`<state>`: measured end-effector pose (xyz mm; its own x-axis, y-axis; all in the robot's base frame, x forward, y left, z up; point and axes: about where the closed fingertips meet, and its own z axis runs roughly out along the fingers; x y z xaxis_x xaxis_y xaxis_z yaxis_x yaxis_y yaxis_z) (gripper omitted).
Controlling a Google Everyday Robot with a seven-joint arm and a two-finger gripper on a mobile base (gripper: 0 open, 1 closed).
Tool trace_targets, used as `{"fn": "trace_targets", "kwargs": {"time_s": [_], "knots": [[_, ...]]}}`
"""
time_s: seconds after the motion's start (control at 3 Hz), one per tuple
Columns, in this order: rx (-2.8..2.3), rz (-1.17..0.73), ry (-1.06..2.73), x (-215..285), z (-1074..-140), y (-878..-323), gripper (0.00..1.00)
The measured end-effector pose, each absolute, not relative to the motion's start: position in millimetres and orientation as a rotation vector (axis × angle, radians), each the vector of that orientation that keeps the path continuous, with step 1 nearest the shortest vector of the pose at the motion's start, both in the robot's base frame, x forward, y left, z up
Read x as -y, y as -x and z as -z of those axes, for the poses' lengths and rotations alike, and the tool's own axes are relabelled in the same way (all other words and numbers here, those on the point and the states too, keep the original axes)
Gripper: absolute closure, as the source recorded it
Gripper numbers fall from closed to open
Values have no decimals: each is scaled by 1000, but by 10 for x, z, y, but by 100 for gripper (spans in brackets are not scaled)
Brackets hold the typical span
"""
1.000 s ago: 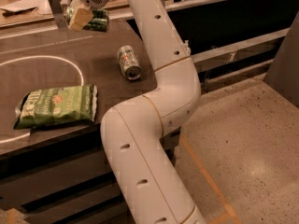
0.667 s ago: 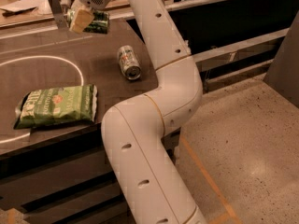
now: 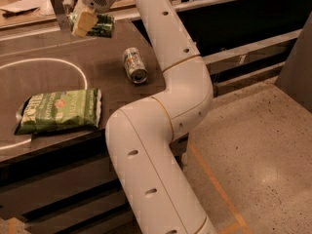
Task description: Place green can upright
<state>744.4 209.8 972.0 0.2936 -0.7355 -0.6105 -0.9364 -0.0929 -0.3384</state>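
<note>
The step in hand is judged to be the righting of the green can (image 3: 103,26). It is held by the gripper (image 3: 87,25) at the far side of the table (image 3: 58,77), near the top left of the view. The can is seen lying crosswise in the grip, its long axis roughly level rather than upright. One pale finger (image 3: 82,23) is laid across its left end and the other is hidden behind it, so the gripper is taken to be closed on the can. The can is lifted clear of the tabletop.

For the next move, a turn of the wrist is called for — enough to bring the can's axis vertical — followed by a gentle lowering onto bare tabletop before the grip is let go. The silver-white can (image 3: 135,65), on its side nearer the arm, and the chip bag (image 3: 61,110), flat toward the near edge, are both well apart from the gripper.
</note>
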Motion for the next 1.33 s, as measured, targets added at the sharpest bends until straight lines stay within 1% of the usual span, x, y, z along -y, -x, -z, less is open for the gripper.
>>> {"fn": "trace_targets", "kwargs": {"time_s": [1.33], "knots": [[-1529, -432, 1901, -2155, -9648, -7323, 100]]}}
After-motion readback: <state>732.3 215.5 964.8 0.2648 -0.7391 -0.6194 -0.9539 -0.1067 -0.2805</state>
